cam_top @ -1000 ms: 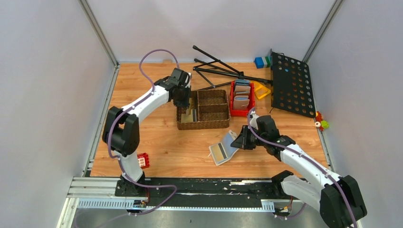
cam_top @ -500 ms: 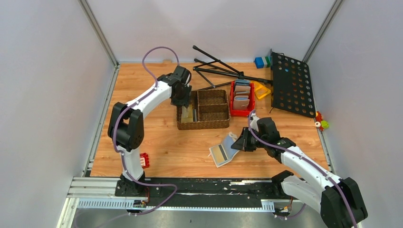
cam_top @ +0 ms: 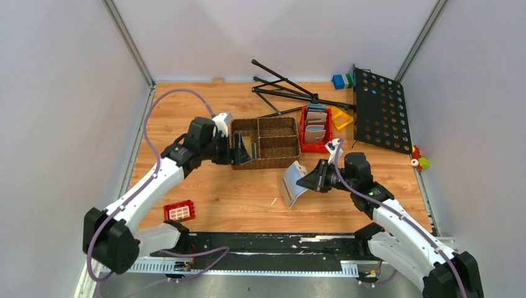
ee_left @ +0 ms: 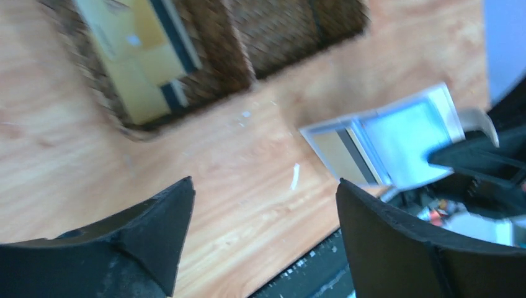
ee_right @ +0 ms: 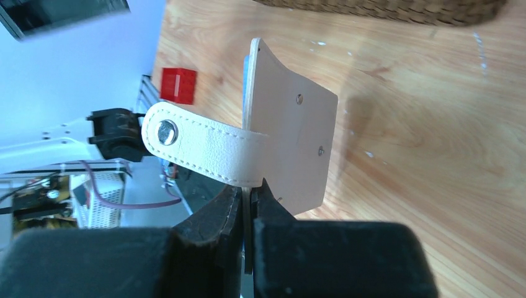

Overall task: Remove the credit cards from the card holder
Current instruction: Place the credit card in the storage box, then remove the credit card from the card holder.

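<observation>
Your right gripper [ee_right: 248, 192] is pinched tight on the card holder [ee_right: 291, 149], gripping one leaf by its edge. The holder is up on a tilt over the middle of the tabletop [cam_top: 236, 198], a bit toward the right edge and just off the near right corner of the woven basket [cam_top: 265, 162]. I can't tell if its lower edge touches the wood.

Looks-wise: the outside is smooth beige, with a strap tab [ee_right: 198, 152] that has stitched edges and a round metal snap at its end, sticking out sideways past the leaf. A couple of small rivets show on the beige face. In the left wrist view the holder is splayed open and you can see the pale blue-grey pocketed inside, with a tan card with a dark stripe [ee_left: 338, 155] sitting in it.

Your left gripper [ee_left: 267, 186] is spread wide with nothing between the fingers, hanging at the left end of the basket. The tan-gold cards [ee_left: 139, 62], dark stripes showing, lie in the basket's left compartment.

Other bits: a red block [cam_top: 180, 212] by the near edge on the left, and a red bin [cam_top: 315, 127] just right of the basket.
</observation>
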